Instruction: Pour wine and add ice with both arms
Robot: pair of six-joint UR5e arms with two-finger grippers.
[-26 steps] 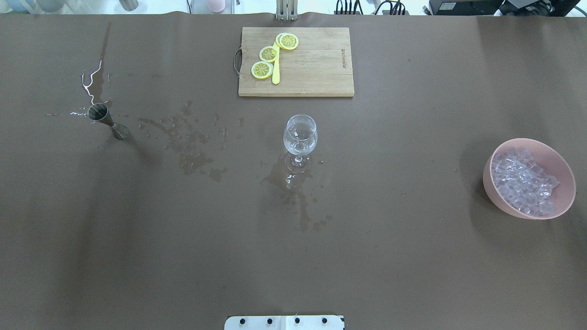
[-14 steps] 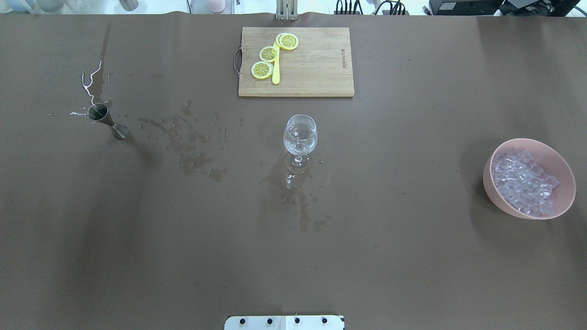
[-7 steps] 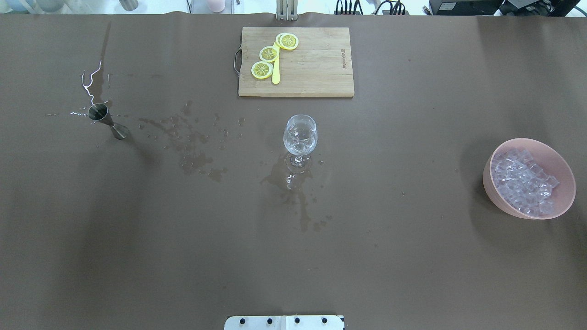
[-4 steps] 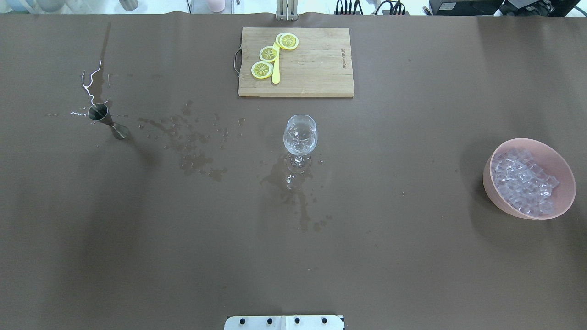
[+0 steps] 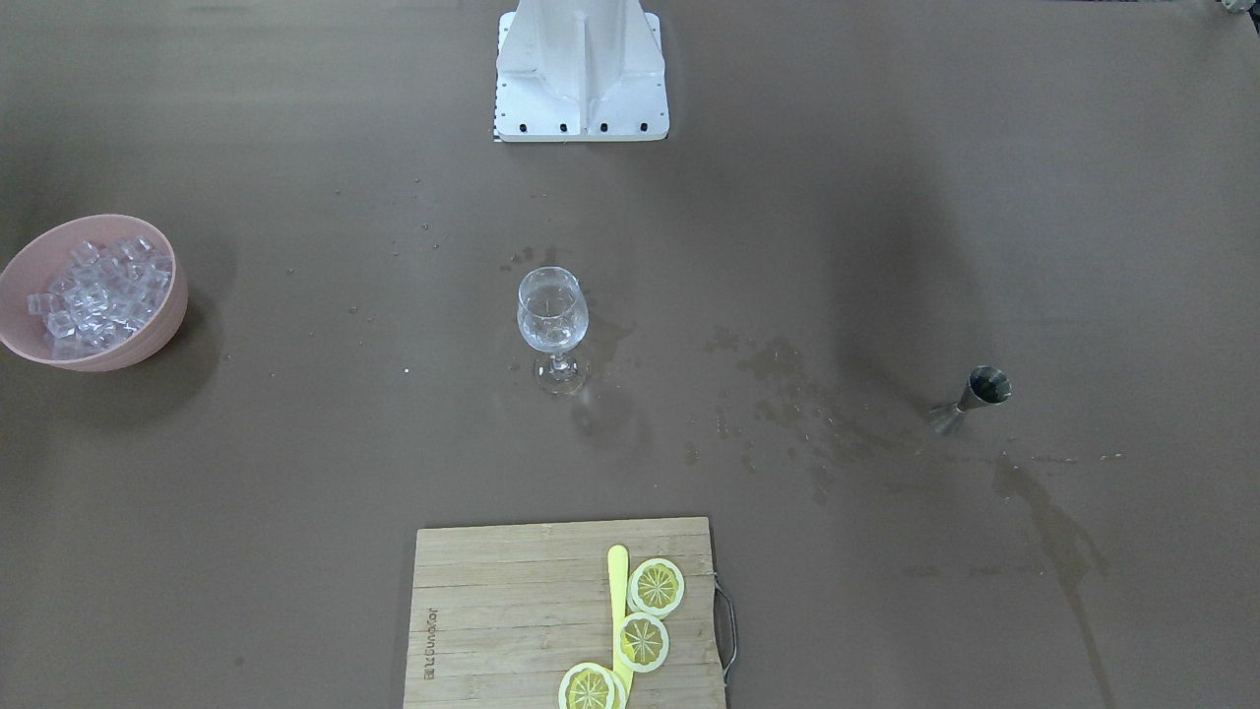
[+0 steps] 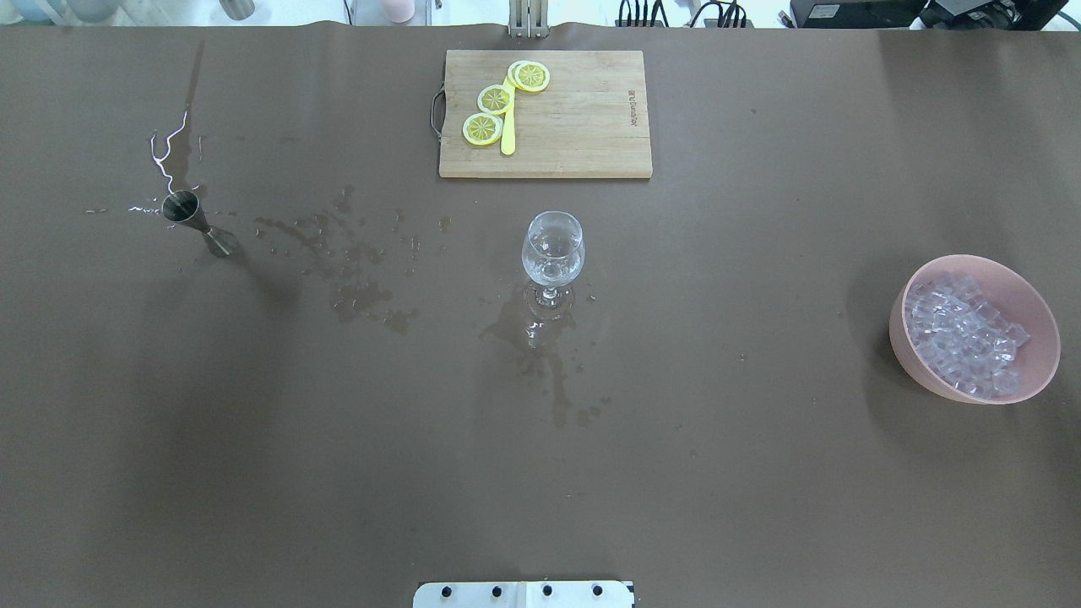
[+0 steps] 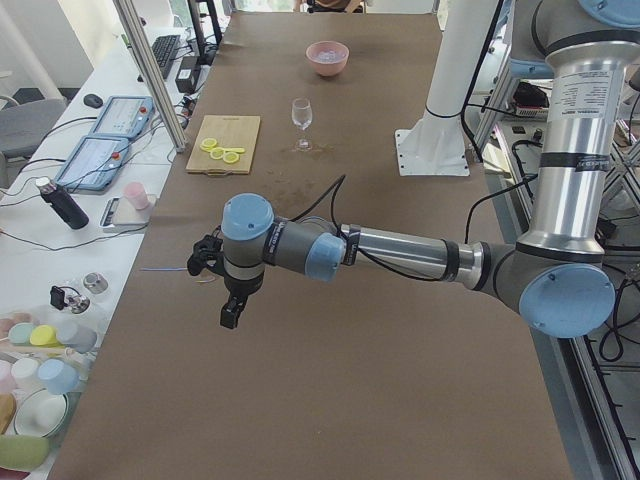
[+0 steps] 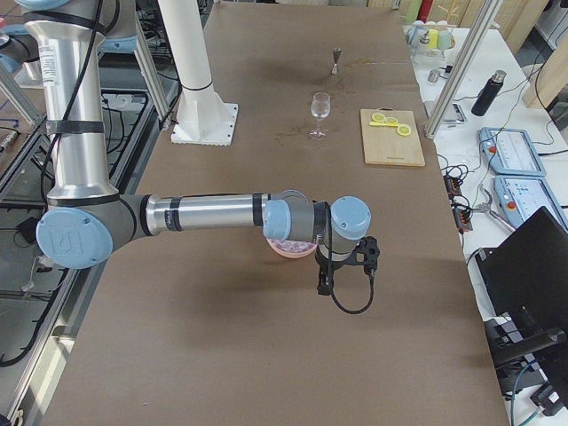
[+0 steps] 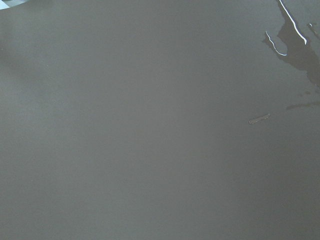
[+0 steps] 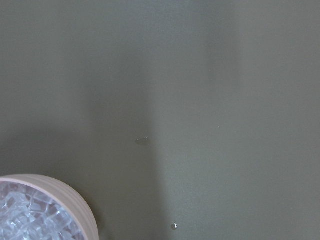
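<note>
Left-end camera: the left gripper [image 7: 229,318] hangs fingers-down over the near end of the table [image 7: 330,420]. From here I cannot tell how far it is parted or whether it has anything. The wine glass [image 7: 301,113] stands well beyond it, and the pink bowl [image 7: 327,58] farther still.

Right-end camera: the right gripper [image 8: 323,287] points down just on the near side of the bowl, which its wrist largely hides. Its opening cannot be told either. The glass is well beyond it.

Left wrist camera: bare table, with a wet streak [image 9: 292,35] at the upper right.

Right wrist camera: the ice [image 10: 22,217] fills the bowl in the lower left corner.

Overhead: the glass is upright mid-table, what looks like a little clear wine [image 6: 552,268] low in it. The jigger [image 6: 196,221] stands at the left arm's end and the bowl at the right arm's.

Front camera: the same layout, mirrored.
</note>
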